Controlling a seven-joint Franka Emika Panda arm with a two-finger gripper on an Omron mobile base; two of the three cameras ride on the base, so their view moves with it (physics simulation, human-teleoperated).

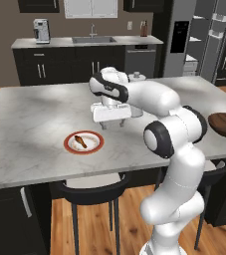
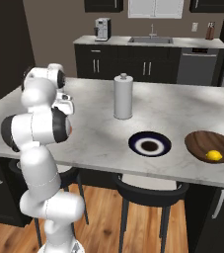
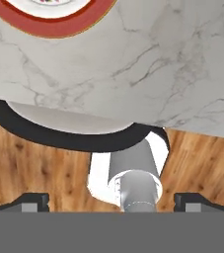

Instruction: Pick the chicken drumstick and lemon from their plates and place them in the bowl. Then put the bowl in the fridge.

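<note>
On the marble counter [image 1: 30, 124], the wooden bowl [image 2: 211, 146] at the far right already holds the lemon [image 2: 213, 155], while the chicken drumstick [image 1: 80, 141] lies on the orange-rimmed plate [image 1: 84, 142]. The gripper [image 1: 111, 123] hovers just right of that plate, fingers spread and holding nothing. The drumstick pick seems next, calling for a shift left and a descent.

Soft, even rendered light; faint shadows on the marble counter [image 1: 30, 124].
</note>
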